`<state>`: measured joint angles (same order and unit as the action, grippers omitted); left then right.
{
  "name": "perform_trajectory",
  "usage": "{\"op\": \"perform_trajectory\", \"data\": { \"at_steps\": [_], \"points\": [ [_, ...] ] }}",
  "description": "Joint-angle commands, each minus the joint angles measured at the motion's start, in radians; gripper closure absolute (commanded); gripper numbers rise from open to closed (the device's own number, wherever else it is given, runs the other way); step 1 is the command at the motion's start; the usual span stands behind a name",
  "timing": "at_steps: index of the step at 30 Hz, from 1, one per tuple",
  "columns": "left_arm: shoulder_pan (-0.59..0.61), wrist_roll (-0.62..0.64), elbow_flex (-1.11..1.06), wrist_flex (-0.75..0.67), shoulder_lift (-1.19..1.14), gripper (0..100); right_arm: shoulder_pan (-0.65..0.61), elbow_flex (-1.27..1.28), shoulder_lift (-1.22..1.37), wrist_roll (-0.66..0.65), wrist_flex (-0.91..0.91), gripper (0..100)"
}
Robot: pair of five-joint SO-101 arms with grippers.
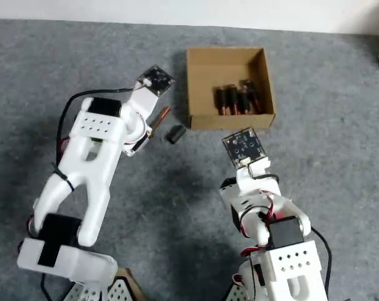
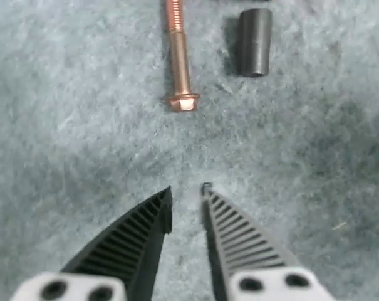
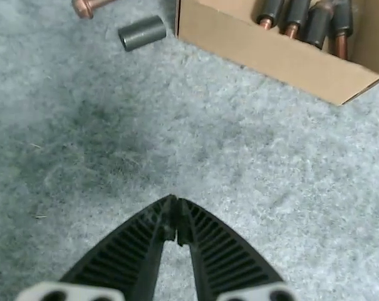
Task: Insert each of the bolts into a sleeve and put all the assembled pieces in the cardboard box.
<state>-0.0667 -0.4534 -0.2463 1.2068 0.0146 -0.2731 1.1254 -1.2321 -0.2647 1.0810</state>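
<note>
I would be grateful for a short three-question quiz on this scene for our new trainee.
1. True or false: the loose copper-coloured metal bolt already sits inside the black cylindrical sleeve.
2. Where are the assembled bolt-and-sleeve pieces relative to the brown cardboard box? A) inside it; B) leaning on its outer wall; C) underneath it.
3. Fill in: the hand whose fingers are closed together, the left hand or the right hand, is the ____ one.

Key: 1 false, they lie side by side, apart; 2 A; 3 right.
</note>
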Motion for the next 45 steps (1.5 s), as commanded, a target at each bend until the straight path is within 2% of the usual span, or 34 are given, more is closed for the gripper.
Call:
{"op": "perform_trajectory", "data": {
  "at_steps": [1,4,11,17,24,28,39,45],
  "points": [
    [-0.018,-0.109,0.045,-0.003,-0.005,87,-0.005,-0.007,-0.013,-0.018,-0.024,99.3],
    [-0.018,-0.164,0.042,-0.054,-0.01,86,-0.005,-0.005,-0.01,-0.018,-0.041,99.3],
    [-0.041,-0.198,0.013,-0.215,-0.013,86,-0.048,0.053,-0.01,-0.018,-0.084,99.3],
    [-0.07,-0.198,-0.142,-0.44,-0.012,86,-0.136,0.076,-0.01,-0.018,-0.094,99.3],
    [-0.102,-0.184,-0.242,-0.575,-0.01,86,-0.2,0.15,-0.01,-0.018,-0.162,99.3],
    [-0.101,-0.109,-0.259,-0.666,-0.012,86,-0.202,0.176,-0.012,-0.054,-0.183,99.3],
    [-0.096,-0.037,-0.211,-0.738,-0.153,86,-0.22,0.179,-0.012,-0.066,-0.183,99.3],
    [-0.053,0.081,-0.107,-0.74,-0.245,86,-0.251,0.191,-0.012,-0.064,-0.18,99.3]
  ]
}}
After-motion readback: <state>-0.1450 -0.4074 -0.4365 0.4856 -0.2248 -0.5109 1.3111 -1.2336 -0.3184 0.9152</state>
